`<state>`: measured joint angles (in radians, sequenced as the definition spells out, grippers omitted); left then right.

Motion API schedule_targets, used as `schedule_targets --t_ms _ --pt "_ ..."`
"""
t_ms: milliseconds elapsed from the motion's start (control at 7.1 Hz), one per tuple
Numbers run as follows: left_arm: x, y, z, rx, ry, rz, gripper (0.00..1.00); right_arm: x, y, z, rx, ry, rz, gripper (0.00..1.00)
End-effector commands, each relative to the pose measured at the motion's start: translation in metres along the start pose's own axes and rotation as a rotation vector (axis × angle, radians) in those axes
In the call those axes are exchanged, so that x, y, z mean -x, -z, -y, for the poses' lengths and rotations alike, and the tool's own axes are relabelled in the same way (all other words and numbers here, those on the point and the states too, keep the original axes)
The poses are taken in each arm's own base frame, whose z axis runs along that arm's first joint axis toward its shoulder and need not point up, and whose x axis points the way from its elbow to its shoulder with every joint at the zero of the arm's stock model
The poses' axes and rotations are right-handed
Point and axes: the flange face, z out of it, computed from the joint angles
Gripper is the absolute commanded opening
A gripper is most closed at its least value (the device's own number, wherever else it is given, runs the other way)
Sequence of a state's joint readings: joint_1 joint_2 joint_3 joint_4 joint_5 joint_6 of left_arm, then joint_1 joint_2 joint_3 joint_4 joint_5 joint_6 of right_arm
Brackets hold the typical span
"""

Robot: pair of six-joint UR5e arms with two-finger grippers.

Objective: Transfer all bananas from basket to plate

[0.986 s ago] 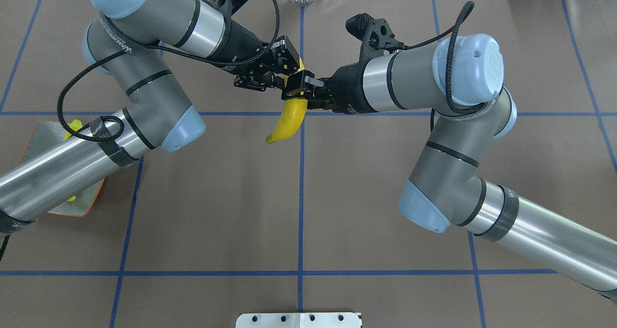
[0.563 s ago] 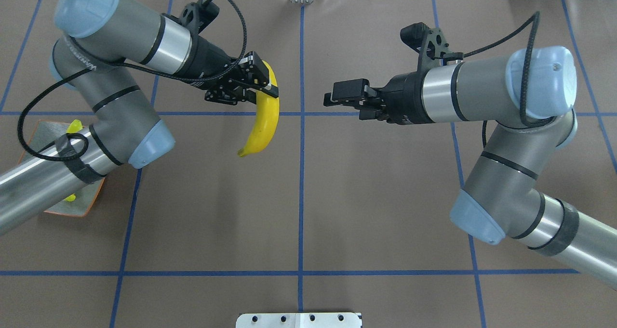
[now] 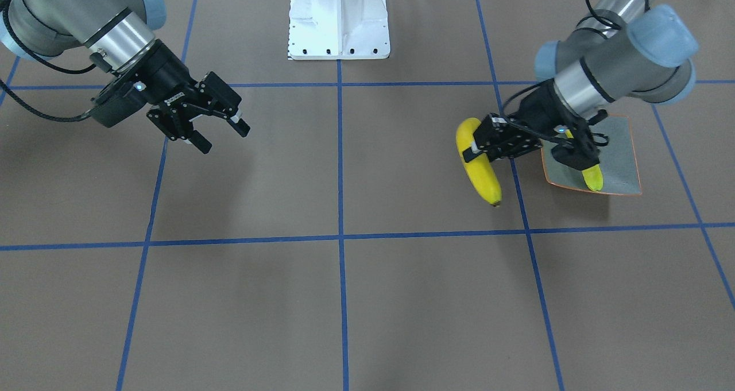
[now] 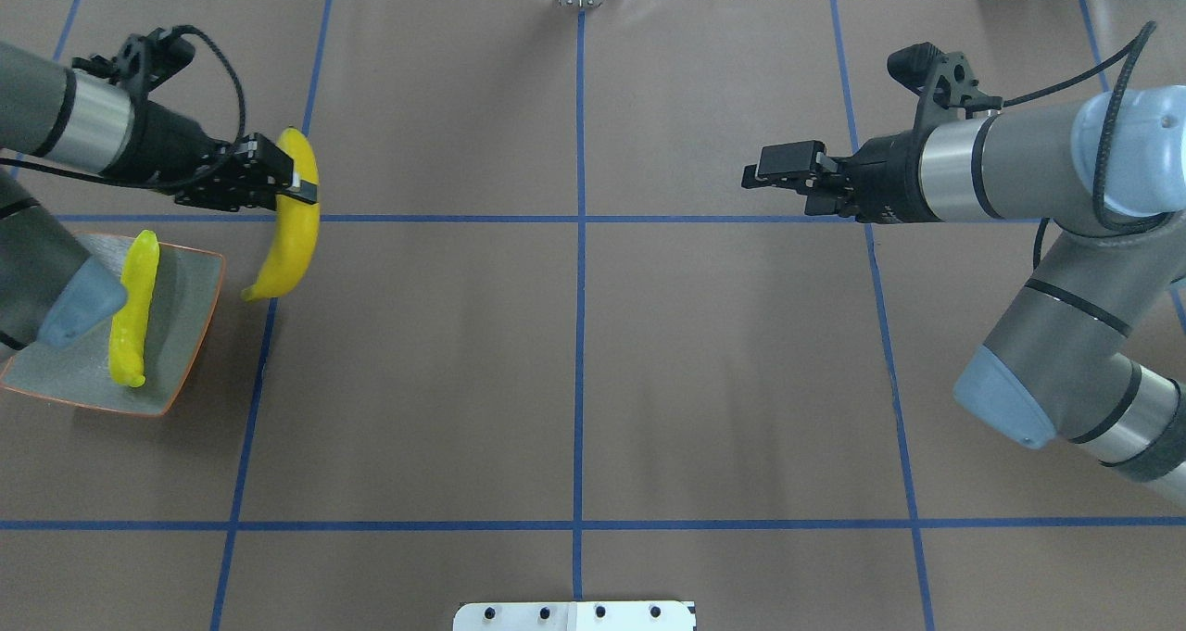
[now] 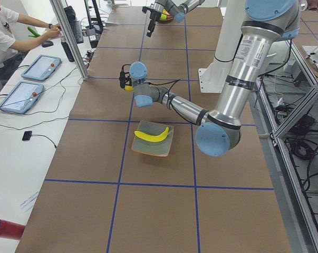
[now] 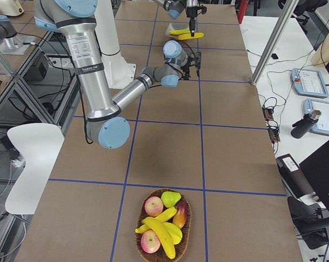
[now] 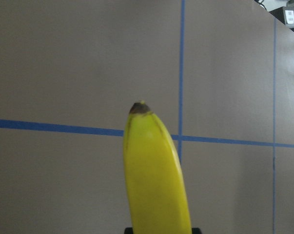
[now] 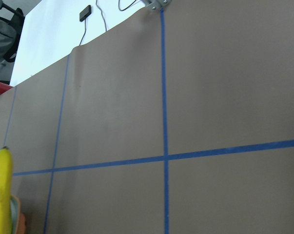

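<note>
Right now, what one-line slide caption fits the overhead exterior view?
Left end effector holds one banana beside the plate, where another banana already lies; right end effector hangs open and empty.

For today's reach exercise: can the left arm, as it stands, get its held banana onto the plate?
Probably yes: the left gripper grips its banana right beside the plate, and nothing stands between; the other banana there leaves bare room.

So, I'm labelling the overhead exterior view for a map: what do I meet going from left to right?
plate with the resting banana on it → held banana, gripped by the left end effector → right end effector, open.
</note>
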<state>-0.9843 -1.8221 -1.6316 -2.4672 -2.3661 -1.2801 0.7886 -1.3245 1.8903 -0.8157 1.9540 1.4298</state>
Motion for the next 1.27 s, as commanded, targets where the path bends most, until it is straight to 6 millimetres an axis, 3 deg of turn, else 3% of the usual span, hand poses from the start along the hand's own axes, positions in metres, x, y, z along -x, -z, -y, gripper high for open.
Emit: schedule_targets --t_ms 0,141,282,422,563,704,845,1126 --pt "0.093 0.036 0.003 -0.033 -0.052 0.148 0.00 -0.031 0.003 0.006 -0.022 -0.018 -0.053 1.00" --pt "0.116 0.048 0.011 -0.065 -0.049 0.226 0.00 -0.042 0.001 0.009 -0.028 -0.028 -0.074 1.00" --pt "0.126 0.062 0.012 -0.070 -0.017 0.286 0.00 -0.047 0.000 0.010 -0.030 -0.032 -0.084 1.00" --pt "0.120 0.076 0.005 -0.092 0.029 0.362 0.00 -0.049 0.000 0.008 -0.029 -0.033 -0.087 1.00" --pt "0.133 0.088 -0.017 -0.126 0.066 0.475 0.00 -0.052 -0.001 0.009 -0.030 -0.035 -0.093 1.00" --pt "0.141 0.086 -0.038 -0.103 0.080 0.522 0.00 -0.056 -0.006 0.010 -0.028 -0.033 -0.103 1.00" --pt "0.153 0.065 -0.050 -0.074 0.093 0.591 0.00 -0.058 -0.007 0.010 -0.029 -0.029 -0.106 1.00" --pt "0.149 0.035 -0.054 -0.007 0.119 0.661 0.00 -0.058 -0.008 0.009 -0.029 -0.029 -0.108 1.00"
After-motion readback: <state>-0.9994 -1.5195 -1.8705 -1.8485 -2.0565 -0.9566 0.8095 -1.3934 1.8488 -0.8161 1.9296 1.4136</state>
